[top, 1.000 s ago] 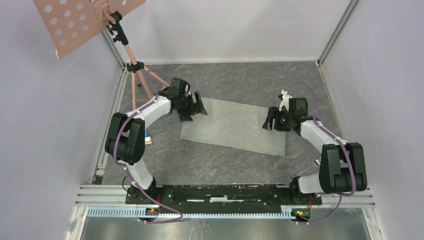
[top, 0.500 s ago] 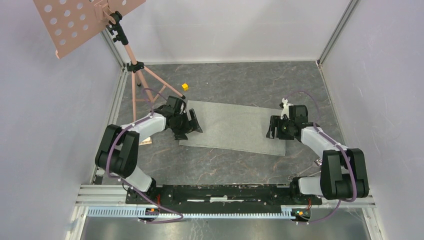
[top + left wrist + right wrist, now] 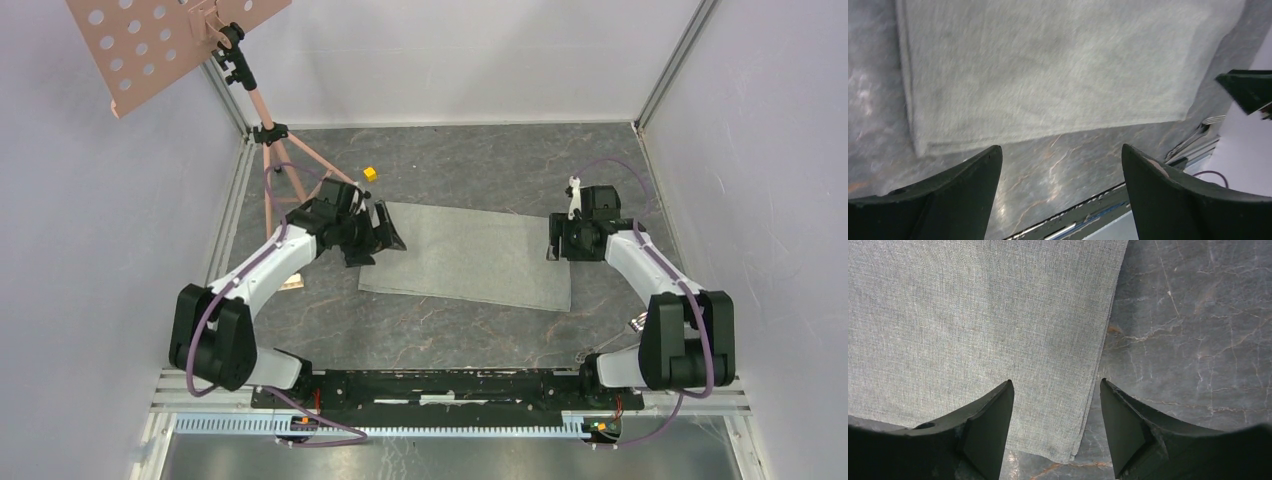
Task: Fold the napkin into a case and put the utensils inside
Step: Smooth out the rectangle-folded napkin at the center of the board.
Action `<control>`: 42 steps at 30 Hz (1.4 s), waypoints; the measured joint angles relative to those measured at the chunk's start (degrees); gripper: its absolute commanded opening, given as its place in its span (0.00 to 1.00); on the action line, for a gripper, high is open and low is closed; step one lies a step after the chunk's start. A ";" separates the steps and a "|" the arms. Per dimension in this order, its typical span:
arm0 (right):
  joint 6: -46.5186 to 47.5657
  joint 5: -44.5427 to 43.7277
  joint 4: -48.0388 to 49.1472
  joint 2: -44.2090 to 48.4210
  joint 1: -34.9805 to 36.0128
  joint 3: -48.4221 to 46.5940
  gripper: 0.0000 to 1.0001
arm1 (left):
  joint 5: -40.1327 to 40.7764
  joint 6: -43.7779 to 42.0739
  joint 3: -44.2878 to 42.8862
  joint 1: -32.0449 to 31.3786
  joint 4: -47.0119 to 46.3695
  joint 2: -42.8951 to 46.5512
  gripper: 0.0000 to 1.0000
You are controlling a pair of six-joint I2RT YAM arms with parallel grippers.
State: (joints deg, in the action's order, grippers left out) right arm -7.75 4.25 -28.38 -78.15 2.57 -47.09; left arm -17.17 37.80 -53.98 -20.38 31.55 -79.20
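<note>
Surface: you have a dark grey marbled table (image 3: 450,330), boxed in by pale walls (image 3: 450,60) on three sides, with aluminium rails (image 3: 200,385) along the near edge. A pink perforated music stand (image 3: 265,130) on a tripod occupies the far-left corner. A small yellow cube (image 3: 369,173) sits on the table just beyond the left arm. The napkin (image 3: 470,255) lies flat mid-table as a long rectangle, slightly skewed, between the two arms. Your left gripper (image 3: 385,235) is over its left end, fingers spread wide, holding nothing. Your right gripper (image 3: 560,245) is over its right end, likewise spread apart and empty. Only the top view gives you the room, the stand and the cube. The left wrist view is blurred but adds two things. A doubled edge shows along one short side of the cloth, so it is folded. A silver fork (image 3: 1212,120) lies on the table beyond the cloth's corner, clear of it and near the rail. The right wrist view adds the weave of the cloth and shows its right edge running between the open fingers. You cannot tell whether the right fingertips touch the cloth; the left ones are clear of it.
</note>
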 measured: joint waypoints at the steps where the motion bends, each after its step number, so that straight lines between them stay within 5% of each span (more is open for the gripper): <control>1: 0.11 0.09 -0.09 -0.76 0.02 -0.44 0.70 | -0.66 0.02 -1.64 0.00 -0.22 -1.16 0.95; 6: 0.13 -1.11 -0.61 -2.73 0.87 -0.70 0.70 | -3.50 0.11 -7.43 -0.02 -4.20 -10.97 0.95; 12: -0.02 -7.15 -0.48 -4.68 4.09 2.05 0.63 | -3.34 0.57 -4.52 0.00 -7.02 -17.31 0.96; 20: -1.68 -13.86 1.03 -1.81 5.05 7.28 0.61 | -4.55 1.92 7.26 -0.48 -13.40 -11.41 1.00; 25: -0.50 -15.32 -0.79 -0.57 4.92 7.19 0.72 | -5.40 2.01 11.63 -2.32 -10.91 -5.29 1.00; 34: 1.49 -6.56 -2.51 -3.91 1.07 -4.09 0.58 | -5.66 1.62 0.52 -2.51 -0.85 -0.87 1.00; 42: 1.60 -3.76 -3.32 -10.19 0.92 -7.43 0.57 | -7.04 1.55 -1.68 -2.51 -0.31 -0.07 1.00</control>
State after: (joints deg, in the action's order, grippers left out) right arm -6.15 0.49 -31.70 -88.33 3.49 -54.52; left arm -24.21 39.35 -55.66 -22.90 31.24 -79.26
